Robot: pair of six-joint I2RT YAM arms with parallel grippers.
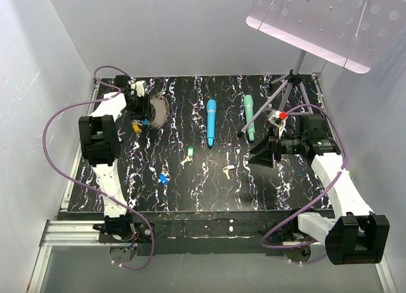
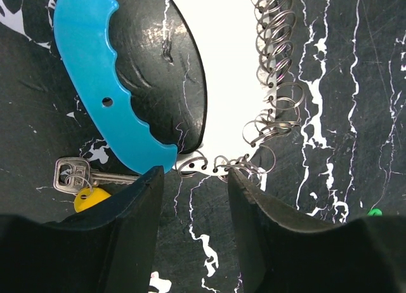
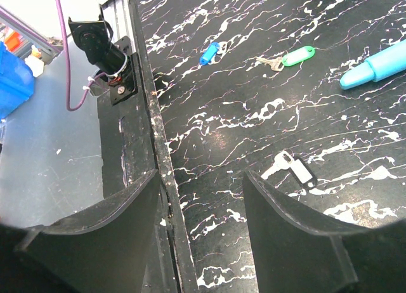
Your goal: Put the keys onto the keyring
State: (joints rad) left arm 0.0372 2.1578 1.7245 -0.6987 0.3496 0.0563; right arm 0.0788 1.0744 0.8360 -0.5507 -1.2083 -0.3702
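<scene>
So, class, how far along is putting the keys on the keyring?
Nothing looks done: the green-tagged key, blue-tagged key and cream-tagged key lie loose. In hand: the open left gripper hovers at the keyring, a blue handle with a white plate edged with metal rings, yellow-tagged key beside it, apparently unattached. The right gripper is open, empty. All four remain.

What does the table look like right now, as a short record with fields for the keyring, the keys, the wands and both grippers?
keyring: blue handle and white plate edged with metal rings, far left of the table
yellow key: beside the blue handle
green key, blue key, cream key: scattered mid-table, apart from the keyring
blue wand, teal wand: lying side by side farther back
left gripper: open, above the keyring
right gripper: open, empty, over the table's right half
</scene>
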